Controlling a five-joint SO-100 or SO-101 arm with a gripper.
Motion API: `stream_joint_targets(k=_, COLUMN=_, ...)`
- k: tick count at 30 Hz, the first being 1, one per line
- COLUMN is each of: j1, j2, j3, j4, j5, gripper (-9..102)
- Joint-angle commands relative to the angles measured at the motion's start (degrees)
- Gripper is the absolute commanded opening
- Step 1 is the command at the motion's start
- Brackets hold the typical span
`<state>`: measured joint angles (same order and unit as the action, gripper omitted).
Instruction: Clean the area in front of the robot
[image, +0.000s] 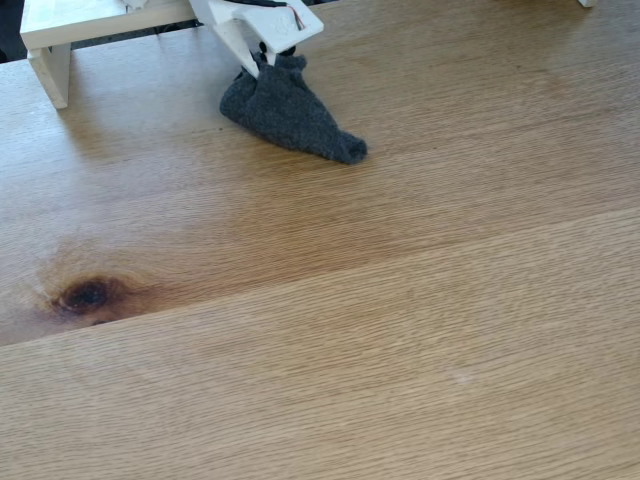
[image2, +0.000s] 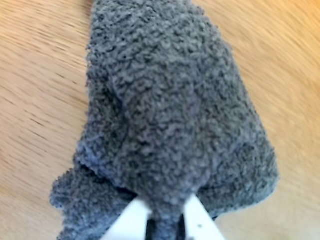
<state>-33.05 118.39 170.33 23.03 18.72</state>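
White two-fingered plastic pincer clamped on a bunched corner of a dark grey, nubbly fleece cloth, fabric squeezed between the two pale tips at 6 o'clock of the wrist view. Seen in the fixed view at 12 o'clock, the same pincer pointing down from the white plastic robot arm, the cloth trailing from it toward 4 o'clock and resting on the broad light-brown plank bench.

Likely trouble, judged from here:

- Only a small pinch of fabric held. Drag over the wood could tug that fold free and leave the cloth behind mid-wipe.
- Most of the cloth lying in one narrow tail. A sweep would probably cover a thin strip, missing much of the area toward 6 o'clock, including the amber patch and the dark knot at 8 o'clock.
- Too much downward pressure could put the hard tips on the wood instead of the fleece.
- White shelf-like wooden frame close by at 10 o'clock; a swing that way could snag the cloth or knock the arm against it.
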Motion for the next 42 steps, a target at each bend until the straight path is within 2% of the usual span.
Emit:
stream_joint_targets(k=1, j1=-1.67, j2=-5.01, j3=-0.7, j4=-8.35, j5=-0.44, gripper=0)
stream_joint_targets(k=4, j1=-1.14, j2=-10.02, j3=-0.97, j4=-14.68, j5=2.46, gripper=0)
stream_joint_targets(k=7, j1=-0.18, j2=-13.62, j3=-1.05, j4=-24.79, j5=4.48, gripper=0)
stream_joint_targets(k=11, j1=-0.35, j2=-15.38, j3=-1.23, j4=-39.46, j5=2.64, gripper=0)
stream_joint_targets(k=13, j1=-1.93, j2=-17.05, j3=-2.29, j4=-42.71, j5=0.44, gripper=0)
stream_joint_targets(k=15, j1=-3.52, j2=-20.04, j3=-5.01, j4=-40.69, j5=-0.09, gripper=0)
stream_joint_targets(k=22, j1=-8.09, j2=-34.89, j3=-17.23, j4=-24.61, j5=-1.41, gripper=0)
stream_joint_targets(k=25, j1=-7.56, j2=-39.81, j3=-19.95, j4=-23.47, j5=-1.23, gripper=0)
stream_joint_targets(k=31, j1=6.06, j2=-42.19, j3=-20.57, j4=-17.05, j5=-2.29, gripper=0)
stream_joint_targets(k=35, j1=18.02, j2=-37.27, j3=-19.34, j4=-8.88, j5=-6.68, gripper=0)
stream_joint_targets(k=38, j1=25.75, j2=-31.64, j3=-16.17, j4=-7.12, j5=-12.13, gripper=0)
stream_joint_targets(k=42, j1=29.0, j2=-23.12, j3=-10.37, j4=-5.19, j5=-16.96, gripper=0)
